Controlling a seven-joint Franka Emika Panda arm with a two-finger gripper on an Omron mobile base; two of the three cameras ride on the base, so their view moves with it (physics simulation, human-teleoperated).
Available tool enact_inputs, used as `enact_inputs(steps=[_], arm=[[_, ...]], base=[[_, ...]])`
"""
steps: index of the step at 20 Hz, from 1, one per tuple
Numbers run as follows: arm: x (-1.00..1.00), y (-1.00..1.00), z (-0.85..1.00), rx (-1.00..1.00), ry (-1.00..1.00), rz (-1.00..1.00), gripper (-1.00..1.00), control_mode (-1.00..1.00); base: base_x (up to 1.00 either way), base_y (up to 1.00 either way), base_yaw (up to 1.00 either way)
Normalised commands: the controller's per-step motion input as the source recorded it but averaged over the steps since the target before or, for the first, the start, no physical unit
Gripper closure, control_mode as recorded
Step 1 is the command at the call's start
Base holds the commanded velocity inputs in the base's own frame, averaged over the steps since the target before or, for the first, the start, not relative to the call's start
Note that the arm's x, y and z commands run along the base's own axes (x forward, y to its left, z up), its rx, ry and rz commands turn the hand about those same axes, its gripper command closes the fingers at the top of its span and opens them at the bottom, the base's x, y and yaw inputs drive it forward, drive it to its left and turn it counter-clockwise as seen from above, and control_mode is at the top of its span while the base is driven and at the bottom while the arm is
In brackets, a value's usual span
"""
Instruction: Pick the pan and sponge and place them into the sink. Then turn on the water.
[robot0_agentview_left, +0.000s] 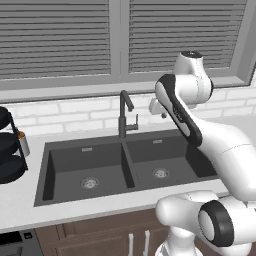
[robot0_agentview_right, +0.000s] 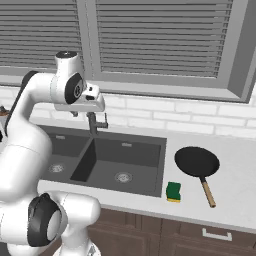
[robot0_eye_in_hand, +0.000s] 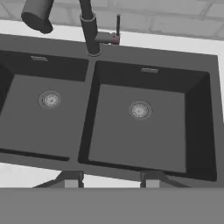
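Observation:
The black pan (robot0_agentview_right: 196, 161) lies on the counter right of the sink, its tan-tipped handle pointing toward the front edge. The yellow sponge (robot0_agentview_right: 173, 191) with its green top lies by the sink's front right corner. The dark grey double-basin sink (robot0_agentview_left: 129, 170) (robot0_agentview_right: 125, 152) (robot0_eye_in_hand: 87, 109) holds nothing in either basin. My gripper (robot0_eye_in_hand: 110, 180) (robot0_agentview_right: 80, 113) hangs high over the sink near the faucet (robot0_agentview_left: 125, 115) (robot0_eye_in_hand: 89, 30), pointing down, its fingertips (robot0_eye_in_hand: 70, 180) apart with nothing between them. No water shows at the spout.
A rack of black round tiers (robot0_agentview_left: 9, 150) stands on the counter left of the sink, with a small cylinder (robot0_agentview_left: 23, 145) beside it. A white brick wall and a shuttered window run behind the counter. Bare counter lies around the pan.

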Motion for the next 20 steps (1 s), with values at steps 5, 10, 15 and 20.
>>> enact_inputs(steps=[5, 10, 15, 20], arm=[[0.17, -0.71, -0.14, -0.12, 0.01, -0.07, -1.0, -1.0], [0.0, -1.0, -0.63, -0.08, 0.0, -0.2, -1.0, -1.0], [0.0, -1.0, -0.51, -0.06, 0.01, -0.24, -1.0, -1.0], [0.02, -1.0, -0.27, -0.01, 0.04, -0.26, -1.0, -1.0]], base=[[0.0, 0.0, 0.0], [0.0, 0.0, 0.0], [0.0, 0.0, 0.0], [0.0, 0.0, 0.0]])
